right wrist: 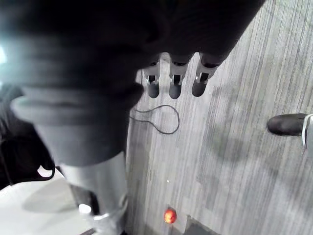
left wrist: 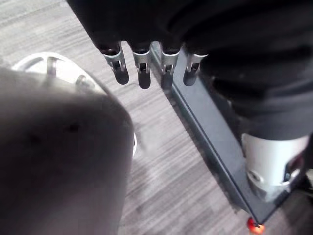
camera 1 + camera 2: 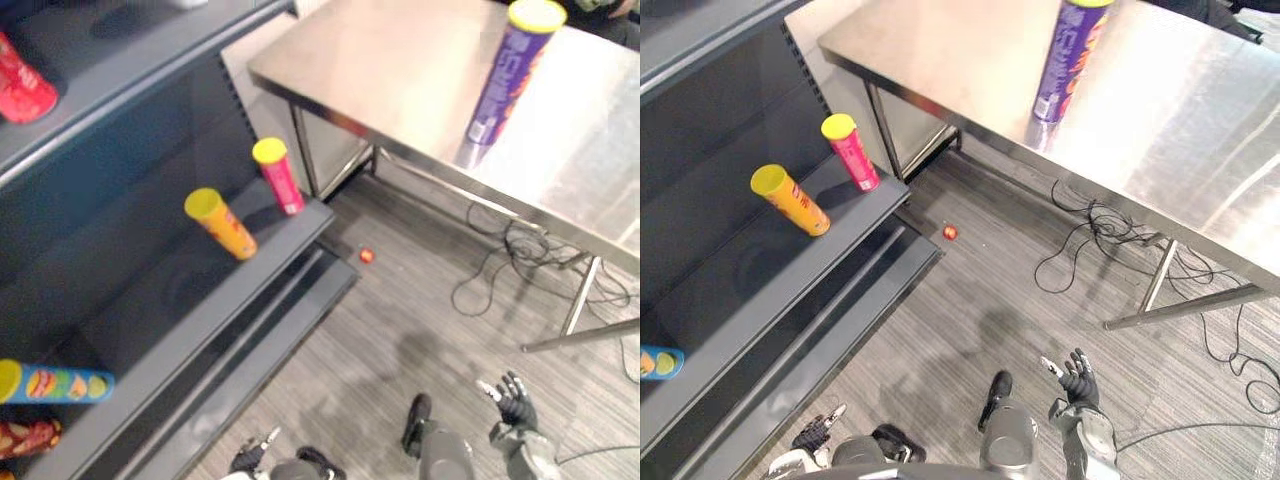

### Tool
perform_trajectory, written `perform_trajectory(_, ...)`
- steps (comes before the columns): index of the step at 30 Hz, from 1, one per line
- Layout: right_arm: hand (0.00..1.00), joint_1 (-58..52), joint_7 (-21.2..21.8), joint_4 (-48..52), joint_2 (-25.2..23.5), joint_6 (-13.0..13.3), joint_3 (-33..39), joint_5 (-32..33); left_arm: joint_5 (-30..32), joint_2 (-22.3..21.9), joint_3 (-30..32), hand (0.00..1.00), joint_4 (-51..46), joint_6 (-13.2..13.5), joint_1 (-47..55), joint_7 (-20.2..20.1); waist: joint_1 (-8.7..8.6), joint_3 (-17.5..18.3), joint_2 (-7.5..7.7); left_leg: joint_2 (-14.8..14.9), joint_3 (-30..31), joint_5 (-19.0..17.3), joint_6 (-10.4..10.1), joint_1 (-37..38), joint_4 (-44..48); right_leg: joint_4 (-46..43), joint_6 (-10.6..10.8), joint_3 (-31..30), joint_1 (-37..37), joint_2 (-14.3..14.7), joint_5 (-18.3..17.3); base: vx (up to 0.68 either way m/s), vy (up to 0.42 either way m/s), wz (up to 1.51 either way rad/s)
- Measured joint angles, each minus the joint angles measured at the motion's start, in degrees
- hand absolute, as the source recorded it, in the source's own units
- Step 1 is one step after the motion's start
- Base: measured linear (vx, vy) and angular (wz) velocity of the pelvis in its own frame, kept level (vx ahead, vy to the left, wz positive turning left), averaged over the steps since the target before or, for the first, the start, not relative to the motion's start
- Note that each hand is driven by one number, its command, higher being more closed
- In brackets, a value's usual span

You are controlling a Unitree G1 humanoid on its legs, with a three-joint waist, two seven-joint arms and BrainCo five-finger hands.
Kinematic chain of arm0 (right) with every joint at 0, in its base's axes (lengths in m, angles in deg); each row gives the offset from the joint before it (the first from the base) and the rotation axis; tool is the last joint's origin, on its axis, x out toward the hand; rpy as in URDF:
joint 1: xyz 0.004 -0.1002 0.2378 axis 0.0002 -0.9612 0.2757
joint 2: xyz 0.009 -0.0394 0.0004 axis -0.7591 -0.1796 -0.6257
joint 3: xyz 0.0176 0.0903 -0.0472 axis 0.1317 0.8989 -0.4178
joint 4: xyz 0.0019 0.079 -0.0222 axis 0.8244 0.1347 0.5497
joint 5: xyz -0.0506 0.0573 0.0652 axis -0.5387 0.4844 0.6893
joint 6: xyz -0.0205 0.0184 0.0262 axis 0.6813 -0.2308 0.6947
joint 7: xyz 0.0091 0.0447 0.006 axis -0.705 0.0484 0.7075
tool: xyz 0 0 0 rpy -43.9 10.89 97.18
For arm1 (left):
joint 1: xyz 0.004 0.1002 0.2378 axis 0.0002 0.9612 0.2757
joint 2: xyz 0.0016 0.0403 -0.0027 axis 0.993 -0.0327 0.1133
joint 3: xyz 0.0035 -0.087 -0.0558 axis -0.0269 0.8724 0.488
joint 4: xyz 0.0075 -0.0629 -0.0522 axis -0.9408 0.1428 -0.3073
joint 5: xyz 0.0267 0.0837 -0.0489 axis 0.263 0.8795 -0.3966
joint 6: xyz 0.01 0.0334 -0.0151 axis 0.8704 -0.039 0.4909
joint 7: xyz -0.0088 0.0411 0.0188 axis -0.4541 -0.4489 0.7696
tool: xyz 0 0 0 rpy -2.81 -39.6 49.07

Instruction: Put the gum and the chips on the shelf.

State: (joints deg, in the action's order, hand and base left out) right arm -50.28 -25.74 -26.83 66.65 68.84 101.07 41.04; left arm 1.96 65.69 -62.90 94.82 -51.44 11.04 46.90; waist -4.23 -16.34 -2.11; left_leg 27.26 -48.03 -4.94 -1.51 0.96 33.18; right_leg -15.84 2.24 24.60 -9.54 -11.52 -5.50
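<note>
Left hand (image 3: 258, 449) and right hand (image 3: 516, 404) hang low at near edge over striped floor (image 3: 420, 300), fingers straight and apart, both empty as we see them. Purple chips can (image 3: 505, 75) stands upright on steel table (image 3: 400, 70), far right. Orange can (image 3: 225, 225) and pink can (image 3: 281, 178) stand on dark shelf (image 3: 180, 290), left. Small red round item (image 3: 366, 256) lies on floor off shelf corner; gum or not, we cannot tell.

Purple chips can (image 3: 508, 80) on table (image 3: 380, 60), orange can (image 3: 222, 223) & pink can (image 3: 279, 176) on shelf (image 3: 150, 300)
</note>
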Motion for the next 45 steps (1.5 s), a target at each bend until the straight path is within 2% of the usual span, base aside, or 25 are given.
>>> perform_trajectory(1,0.0,-0.2,0.0,0.0,0.1,0.1,0.0,0.1,-0.7,0.0,0.1,0.0,0.0,0.0,0.1,-0.1,0.22,-0.1,0.06,0.1,3.8,1.5,2.3,-0.7,2.0,-0.3,-0.2,-1.0,0.4,0.3,-0.7,-0.03,-0.142,-0.89)
perform_trajectory(2,0.0,-1.0,0.0,0.3,0.2,0.3,-0.3,0.1,-2.2,-0.4,0.7,0.0,-0.6,0.9,0.3,-0.2,0.79,-0.2,-0.08,-0.2,13.6,6.9,5.3,-3.4,6.2,0.1,-0.7,-3.4,1.2,1.6,-1.2,0.04,-0.156,-1.1)
perform_trajectory(3,0.0,-1.3,0.0,0.3,0.3,0.5,-0.6,0.1,-2.7,-0.4,0.7,0.0,-1.8,1.3,0.3,-0.3,1.61,-0.5,0.41,-1.8,21.1,9.0,2.4,-5.9,8.7,1.3,-0.9,-6.3,1.8,2.3,-1.3,0.11,-0.139,-1.13)
perform_trajectory(4,0.0,-1.1,0.0,0.3,0.4,0.5,-0.8,0.1,-3.0,-0.8,0.5,0.0,-1.9,1.3,0.2,-0.3,1.6,-0.5,0.19,-3.6,24.0,5.1,-0.5,-6.8,8.9,1.8,-1.0,-7.7,1.7,2.6,-1.3,0.13,-0.093,-1.0)
perform_trajectory(6,0.0,-0.8,-0.1,-0.4,1.0,0.5,-0.4,0.9,-4.6,-2.3,0.0,0.0,-2.3,1.4,-0.1,-0.4,1.46,-0.5,0.08,-9.1,28.4,-2.7,-1.8,-9.0,7.1,3.2,-1.4,-12.0,1.7,3.5,-1.1,0.12,-0.062,-0.94)
perform_trajectory(7,0.0,-1.0,0.0,-0.9,1.3,0.4,-0.5,1.2,-4.7,-2.6,-0.1,0.0,-2.6,1.4,-0.1,-0.5,1.91,-0.5,0.03,-10.4,28.4,-3.5,-2.2,-9.2,4.4,3.8,-1.6,-13.4,2.1,4.1,-1.0,0.17,-0.064,-1.09)
perform_trajectory(8,0.0,-1.4,0.0,-0.9,1.4,0.4,-0.5,1.2,-4.7,-2.7,-0.3,0.0,-3.2,1.4,-0.1,-0.5,2.75,-0.4,-0.15,-11.7,29.0,-3.7,-2.6,-9.8,0.0,3.8,-1.6,-15.3,2.2,5.1,-1.0,0.16,-0.024,-0.9)
perform_trajectory(11,0.0,-1.4,0.1,-1.0,1.4,0.5,-0.5,1.2,-4.7,-3.0,-0.6,0.0,-3.5,1.4,-0.1,-0.6,3.18,-0.2,-0.16,-15.7,35.8,-3.4,-3.3,-9.9,-14.3,3.3,-2.3,-19.5,3.1,6.5,-1.4,0.2,0.065,-0.9)
perform_trajectory(13,0.0,-1.4,0.2,-1.0,1.5,0.6,-0.6,1.2,-4.6,-3.2,-0.6,0.0,-3.6,1.4,-0.1,-0.6,3.28,-0.1,-0.23,-17.5,39.0,-2.5,-4.2,-9.6,-19.5,2.4,-1.3,-21.7,3.2,6.5,-1.9,0.19,0.166,-0.8)
perform_trajectory(14,0.0,-1.9,0.2,-1.0,1.6,0.6,-0.5,1.2,-4.5,-3.9,-0.6,0.0,-3.5,1.3,0.1,-0.7,3.25,0.3,-0.98,-18.2,41.4,0.4,-5.1,-9.3,-23.6,1.1,0.5,-23.8,3.1,7.0,-2.6,0.22,0.244,-0.81)
perform_trajectory(15,0.0,-2.1,0.2,-1.0,1.6,0.6,-0.5,1.2,-4.5,-4.2,-0.6,0.0,-3.4,1.3,0.2,-0.7,3.38,0.7,-1.51,-18.2,42.2,2.9,-5.3,-9.2,-24.6,0.7,1.1,-24.7,3.1,7.6,-3.0,0.27,0.321,-0.89)
perform_trajectory(16,0.0,-2.2,0.3,-1.4,0.5,0.4,-0.6,1.2,-4.3,-4.0,-0.3,0.0,-3.4,1.3,0.0,-0.8,3.87,1.4,-0.41,-19.4,40.8,3.7,-4.8,-7.8,-24.1,0.3,2.3,-26.8,3.2,6.7,-3.2,0.22,0.253,-0.61)
perform_trajectory(18,0.0,-4.3,1.4,-1.0,-1.6,0.5,-1.4,1.2,-4.0,-2.9,-1.3,0.0,-3.3,1.4,0.3,-0.9,3.39,3.3,1.97,-21.7,39.9,2.7,-3.6,-7.2,-25.3,4.2,4.0,-26.9,5.0,4.6,-2.2,0.22,0.258,-0.23)
perform_trajectory(21,0.0,-5.2,1.4,-1.2,-2.6,0.5,-1.4,1.2,-3.1,-2.2,-2.0,0.0,-3.2,1.4,0.4,-0.7,3.24,4.5,3.39,-24.4,38.4,2.0,-2.0,-5.8,-27.0,8.0,5.8,-27.4,6.7,1.8,-1.1,0.15,0.221,-0.03)
perform_trajectory(25,0.0,-3.2,1.1,-3.4,-2.6,0.5,0.9,0.8,-1.4,-2.3,-2.3,0.0,-1.9,1.9,0.5,-0.4,4.51,6.0,3.17,-25.7,34.0,1.3,-0.8,-3.9,-29.0,11.7,6.4,-30.9,6.9,0.6,1.7,0.08,0.143,-0.53)
perform_trajectory(29,0.0,-1.8,-0.8,-7.6,-2.6,0.5,3.2,0.4,-1.3,-2.2,-2.3,0.0,-0.8,2.4,0.5,-0.3,4.43,7.2,3.49,-25.9,32.1,1.3,-0.7,-3.0,-30.7,14.1,6.4,-31.2,6.9,0.5,3.9,0.01,0.031,-0.35)
perform_trajectory(32,0.0,-1.5,-2.4,-11.3,-2.6,0.6,7.3,0.6,1.1,-2.1,-2.2,0.0,-0.7,2.6,0.5,0.3,4.44,7.7,3.9,-26.2,32.7,1.6,-0.2,-2.4,-31.3,14.9,6.4,-29.8,7.9,0.2,3.9,-0.01,-0.009,0.08)
perform_trajectory(36,0.0,0.4,-4.8,-17.5,-1.9,0.6,17.3,1.2,5.0,-2.3,-0.2,0.0,-0.4,2.6,0.5,1.6,4.69,9.1,4.1,-26.7,33.3,3.6,-0.1,-0.5,-34.9,15.8,6.4,-27.8,8.8,0.2,3.9,-0.03,-0.035,0.08)
perform_trajectory(39,0.0,2.9,-5.7,-19.2,1.1,0.4,27.2,2.5,5.5,-2.5,0.7,0.0,0.0,2.4,0.6,1.7,4.67,9.5,4.03,-26.8,33.7,5.7,-0.3,1.1,-38.6,15.9,6.2,-26.8,9.0,0.4,3.7,-0.04,-0.039,0.06)
perform_trajectory(41,0.0,4.2,-6.9,-19.0,4.5,0.4,31.0,3.9,5.5,-2.6,2.2,0.0,0.2,2.4,0.7,1.9,4.65,9.6,4.06,-26.7,34.1,5.9,-0.2,1.3,-38.6,15.9,5.8,-26.3,9.3,0.3,3.4,-0.04,-0.033,0.09)
perform_trajectory(43,0.0,5.7,-8.4,-16.1,7.5,0.4,33.2,4.7,5.5,-2.6,3.6,0.0,0.2,2.3,1.2,2.1,4.63,9.9,4.17,-26.6,34.0,6.0,-0.2,1.3,-38.8,15.8,5.8,-26.2,9.3,0.3,3.4,-0.05,-0.022,0.01)
perform_trajectory(45,0.0,7.5,-10.4,-6.3,10.3,0.5,33.8,5.7,5.6,-2.6,4.5,0.0,0.0,2.0,1.7,2.3,4.55,10.2,4.02,-26.5,33.4,5.8,-0.5,1.3,-38.9,15.9,5.6,-26.2,9.0,0.4,3.3,-0.05,-0.017,-0.06)
